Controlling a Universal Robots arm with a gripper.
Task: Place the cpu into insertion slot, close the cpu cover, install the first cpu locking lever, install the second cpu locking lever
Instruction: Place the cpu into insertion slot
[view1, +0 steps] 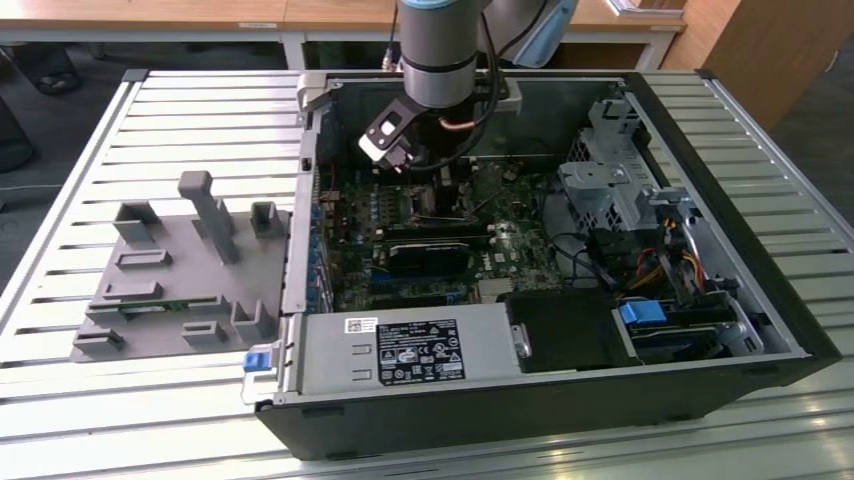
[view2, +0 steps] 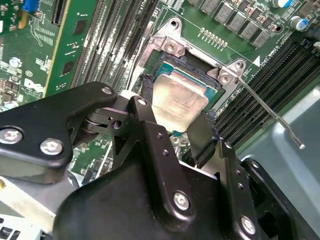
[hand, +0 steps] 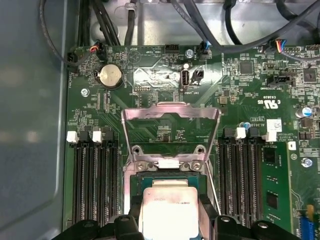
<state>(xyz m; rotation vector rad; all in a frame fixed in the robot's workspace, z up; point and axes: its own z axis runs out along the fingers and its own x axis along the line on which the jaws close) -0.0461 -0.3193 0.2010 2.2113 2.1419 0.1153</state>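
Observation:
In both wrist views the cpu (view2: 180, 100) (hand: 167, 207), a pale silvery square chip, sits between the two black fingers of my gripper (view2: 177, 114) (hand: 170, 216), which is shut on its edges. The chip hangs slightly tilted just over the insertion slot (view2: 195, 64), whose dark rim shows around it. The cpu cover (hand: 170, 111), a thin silver frame, stands flipped open past the slot. One thin wire locking lever (view2: 270, 115) sticks out unlatched beside the socket. In the exterior view the gripper (view1: 430, 190) reaches down into the open computer case over the green motherboard (view1: 521, 215).
Long black memory slots (hand: 92, 185) (hand: 242, 175) flank the socket on both sides. The case (view1: 561, 400) holds a power supply (view1: 407, 350), a drive cage (view1: 614, 190) and loose cables. A grey parts fixture (view1: 174, 270) lies on the slatted table at the exterior view's left.

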